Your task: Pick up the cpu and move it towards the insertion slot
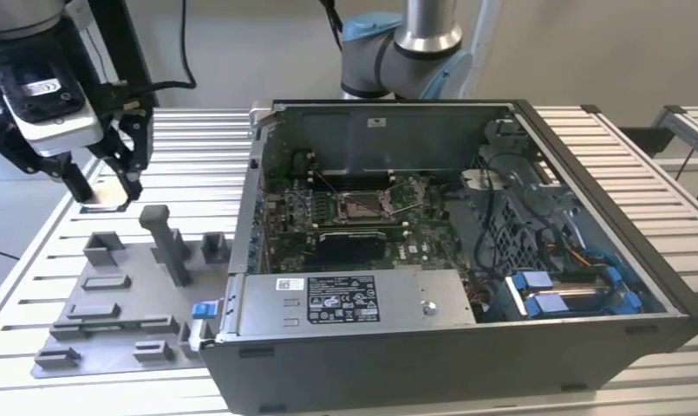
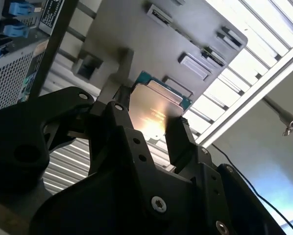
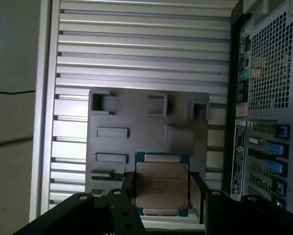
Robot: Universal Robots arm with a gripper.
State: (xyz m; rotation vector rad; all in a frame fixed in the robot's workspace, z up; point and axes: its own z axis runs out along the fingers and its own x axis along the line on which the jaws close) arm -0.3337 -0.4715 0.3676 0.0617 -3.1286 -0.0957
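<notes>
The cpu (image 3: 162,183) is a thin square chip with a silvery metal top, and my gripper (image 3: 162,192) is shut on two of its opposite edges. In the second wrist view the cpu (image 2: 156,108) sits between the black fingers (image 2: 178,139). In the exterior view my gripper (image 1: 103,192) hangs at the far left, holding the cpu (image 1: 106,201) well above the slatted table, past the far end of the grey fixture tray (image 1: 106,282). The insertion slot (image 1: 364,204), a silver-framed socket with wire levers, lies on the green motherboard inside the open computer case, well off to the exterior view's right.
The case's tall metal wall (image 1: 259,173) stands between the gripper and the socket. A black rectangle (image 1: 349,247) lies on the board just in front of the socket. Grey blocks and an upright post (image 1: 164,238) rise from the tray. Cables and blue drive clips (image 1: 557,290) fill the case's right side.
</notes>
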